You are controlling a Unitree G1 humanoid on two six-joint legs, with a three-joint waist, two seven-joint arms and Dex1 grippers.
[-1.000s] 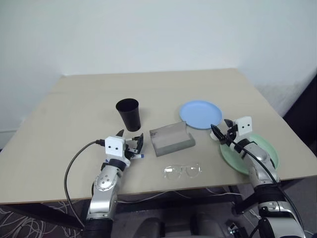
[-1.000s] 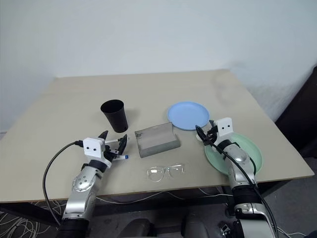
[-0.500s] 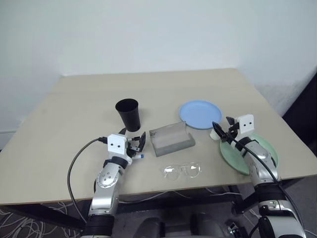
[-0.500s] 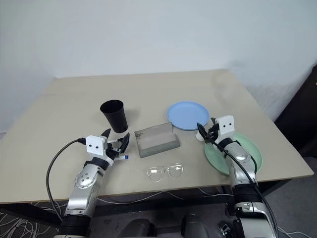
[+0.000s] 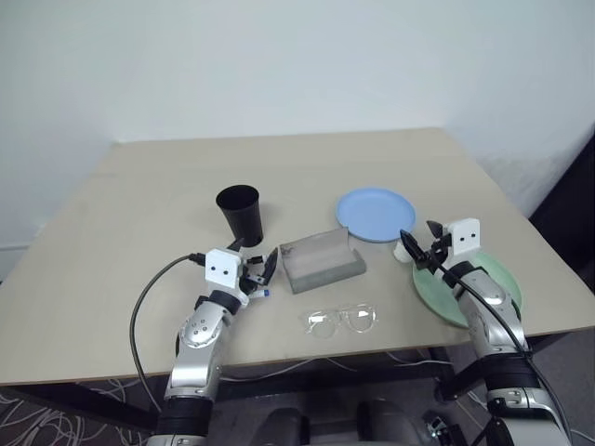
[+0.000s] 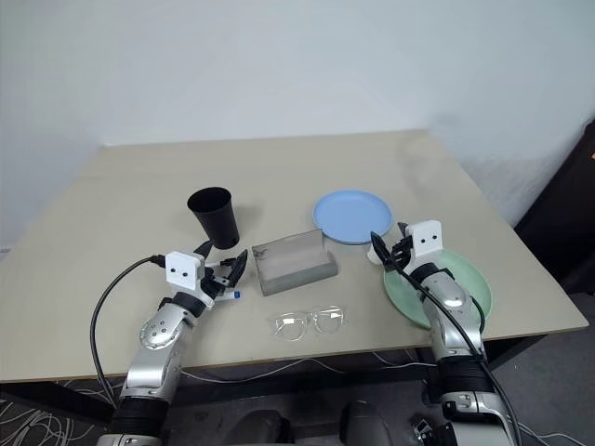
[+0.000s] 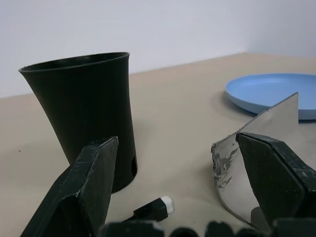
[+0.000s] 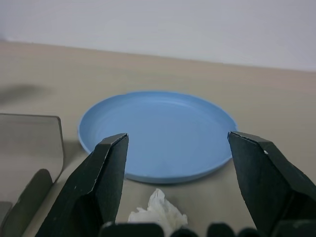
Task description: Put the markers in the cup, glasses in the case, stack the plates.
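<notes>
From left to right on the tan table (image 5: 121, 223): the matte black cup (image 5: 241, 215) is standing upright, the left gripper (image 5: 249, 267) is hovering released just before it over a blue-tipped marker (image 5: 263, 294), and the grey case (image 5: 323, 260) is lying open. Before the case the clear-framed glasses (image 5: 342, 321) are resting; further right are the light blue plate (image 5: 376, 214) and the right gripper (image 5: 418, 247), likewise released, over the mint green plate's (image 5: 483, 302) rim. The right wrist view is revealing a crumpled white tissue (image 8: 158, 211) between the fingers (image 8: 94, 187).

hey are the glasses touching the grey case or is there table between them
Apart. In the left eye view a clear strip of bare table separates the glasses from the front edge of the open case; the right eye view shows the same gap.
</notes>
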